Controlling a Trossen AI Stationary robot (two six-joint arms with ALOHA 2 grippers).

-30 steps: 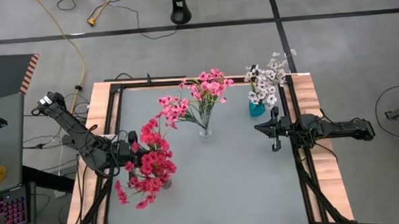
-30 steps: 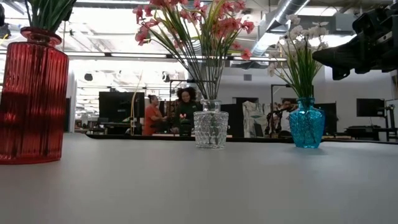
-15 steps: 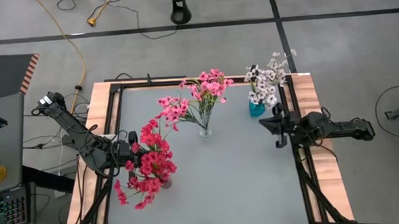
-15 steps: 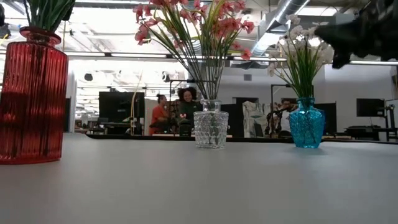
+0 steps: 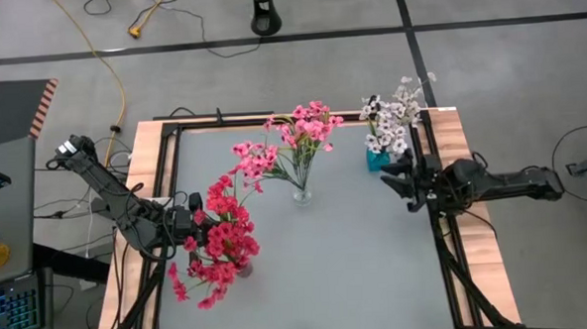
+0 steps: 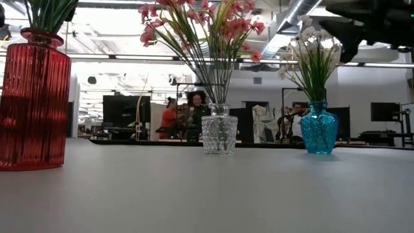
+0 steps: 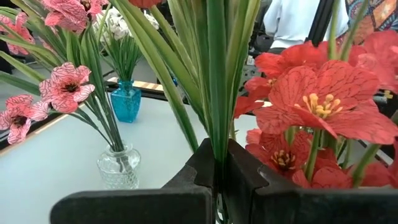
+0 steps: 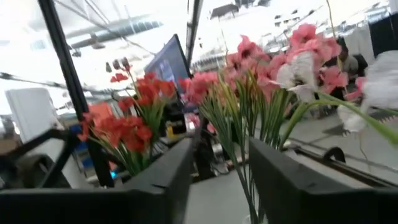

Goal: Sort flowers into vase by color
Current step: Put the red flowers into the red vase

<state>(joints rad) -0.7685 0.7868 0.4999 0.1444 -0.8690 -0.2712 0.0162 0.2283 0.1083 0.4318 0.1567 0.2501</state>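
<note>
Red flowers (image 5: 223, 249) stand in a ribbed red vase (image 6: 32, 103) at the table's near left. My left gripper (image 5: 199, 225) is shut on their green stems. Pink flowers (image 5: 302, 134) stand in a clear glass vase (image 6: 219, 133) at mid-table. White flowers (image 5: 391, 116) stand in a small blue vase (image 6: 319, 129) at the far right. My right gripper (image 5: 396, 187) hangs open just in front of the blue vase, above the table, with nothing between its fingers (image 8: 161, 180). My left gripper pinches a bunch of the red flowers' green stems (image 7: 217, 146) between its two fingers, below the blossoms. The fingers come level from the table's left side and lie across the stems. The stems stand upright, with their lower ends down in the red vase.
A black frame (image 5: 441, 237) and wooden borders run round the grey table top (image 5: 338, 272). Bare table lies in front of the three vases. People (image 6: 194, 107) show in the room beyond the far edge.
My right gripper has opened. It has risen near the blue vase. The flowers and vases have stayed where they were.
</note>
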